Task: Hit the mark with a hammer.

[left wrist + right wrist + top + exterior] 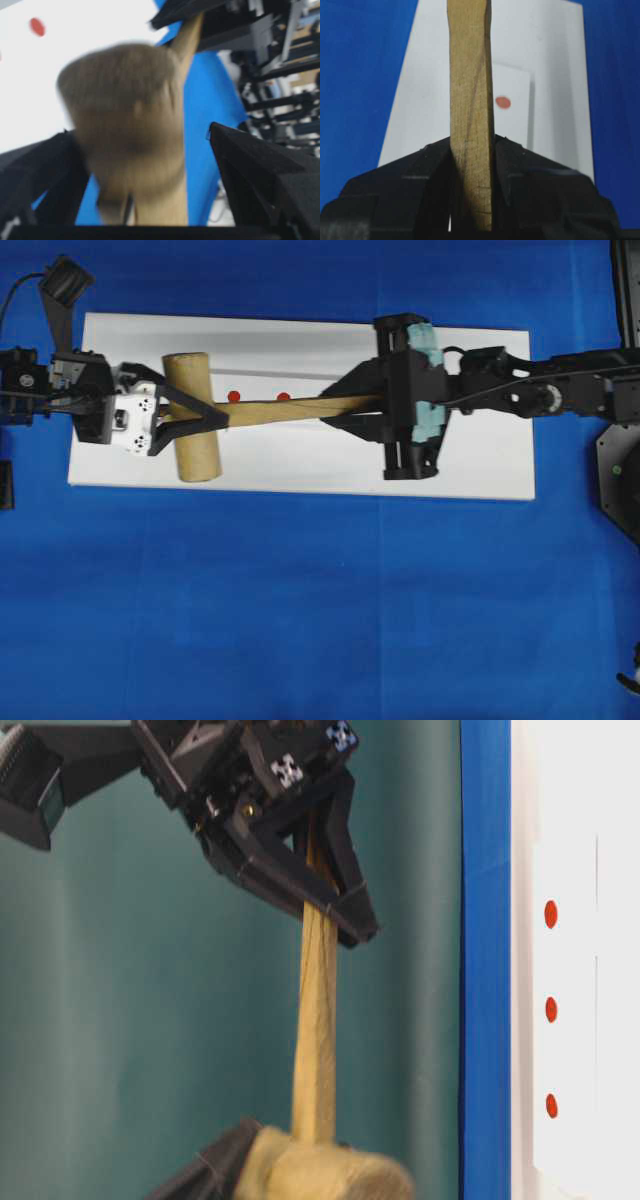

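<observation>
The hammer is a light-brown wooden mallet, its thick head (192,440) on the left and its handle (290,408) running right. My right gripper (337,408) is shut on the handle (470,100) near its end. It holds the hammer (318,1020) up off the white board. My left gripper (222,418) is open around the blurred head (125,115), and blue cloth shows between the head and one finger (250,170). Red marks (233,396) (283,396) lie on the board under the handle. One mark (503,102) shows just right of the handle.
The white board (470,460) lies on a blue cloth (320,620). In the table-level view three red marks (551,1010) sit in a row on the board. The right arm (540,390) reaches in from the right edge.
</observation>
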Controlling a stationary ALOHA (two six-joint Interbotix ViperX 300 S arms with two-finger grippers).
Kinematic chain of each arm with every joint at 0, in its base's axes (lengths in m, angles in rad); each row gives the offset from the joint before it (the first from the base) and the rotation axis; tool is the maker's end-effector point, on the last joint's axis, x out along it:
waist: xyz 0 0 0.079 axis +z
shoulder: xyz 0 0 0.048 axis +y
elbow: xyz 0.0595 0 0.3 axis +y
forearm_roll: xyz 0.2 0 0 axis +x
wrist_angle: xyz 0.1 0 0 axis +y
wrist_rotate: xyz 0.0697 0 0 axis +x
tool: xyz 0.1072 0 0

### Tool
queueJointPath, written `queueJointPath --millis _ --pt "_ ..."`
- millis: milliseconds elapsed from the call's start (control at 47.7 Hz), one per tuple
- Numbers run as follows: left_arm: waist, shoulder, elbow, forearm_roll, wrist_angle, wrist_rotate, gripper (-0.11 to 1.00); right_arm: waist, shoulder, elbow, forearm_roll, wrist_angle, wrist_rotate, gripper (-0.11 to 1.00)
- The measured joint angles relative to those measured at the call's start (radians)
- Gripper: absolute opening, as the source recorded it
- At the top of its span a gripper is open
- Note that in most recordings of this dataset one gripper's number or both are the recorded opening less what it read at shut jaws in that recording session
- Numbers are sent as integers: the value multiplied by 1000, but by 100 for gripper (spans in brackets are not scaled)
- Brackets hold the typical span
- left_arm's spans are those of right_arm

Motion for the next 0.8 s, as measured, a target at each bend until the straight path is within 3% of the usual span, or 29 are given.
queueJointPath --millis 483,797 --pt "2 -199 115 0 95 11 83 -8 -149 132 61 2 2 8" --pt "0 -210 121 8 123 43 82 -6 -156 137 74 2 12 8"
